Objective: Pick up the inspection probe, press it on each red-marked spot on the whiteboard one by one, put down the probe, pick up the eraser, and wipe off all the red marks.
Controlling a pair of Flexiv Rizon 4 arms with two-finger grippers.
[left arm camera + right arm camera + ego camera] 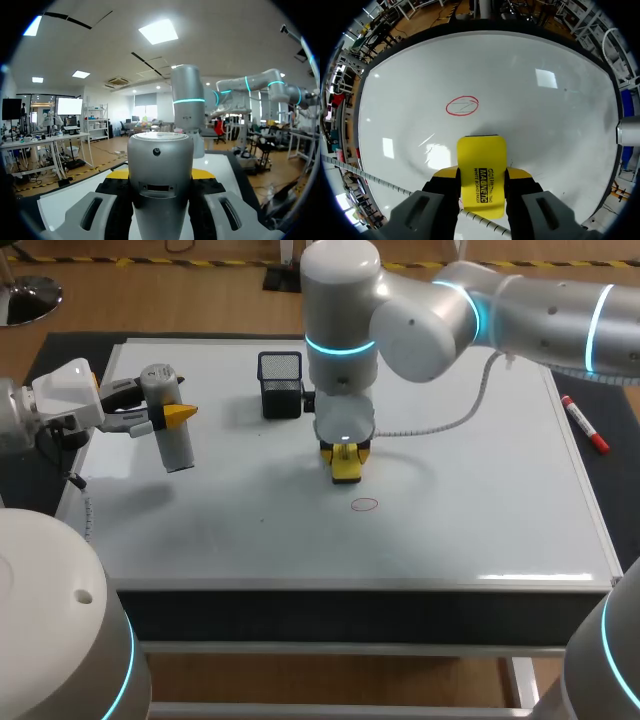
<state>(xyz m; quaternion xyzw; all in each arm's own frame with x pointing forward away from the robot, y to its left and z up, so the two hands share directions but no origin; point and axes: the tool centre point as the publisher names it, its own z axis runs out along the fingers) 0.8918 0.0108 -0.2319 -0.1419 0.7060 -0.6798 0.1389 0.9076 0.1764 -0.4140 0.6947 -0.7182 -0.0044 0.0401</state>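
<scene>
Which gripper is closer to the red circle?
Right. The right gripper, shut on the eraser, is close beside the red circle; the left gripper holds the probe far off to the left.

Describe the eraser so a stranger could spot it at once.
Start at the big whiteboard. Near its middle, the right end effector grips the eraser. It is a flat yellow block beside the red circle, unlike the grey cylindrical probe at the left.

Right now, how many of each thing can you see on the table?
Whiteboard: 1
Probe: 1
Eraser: 1
Black basket: 1
Red pen: 1
Red mark: 1
Total: 6
</scene>
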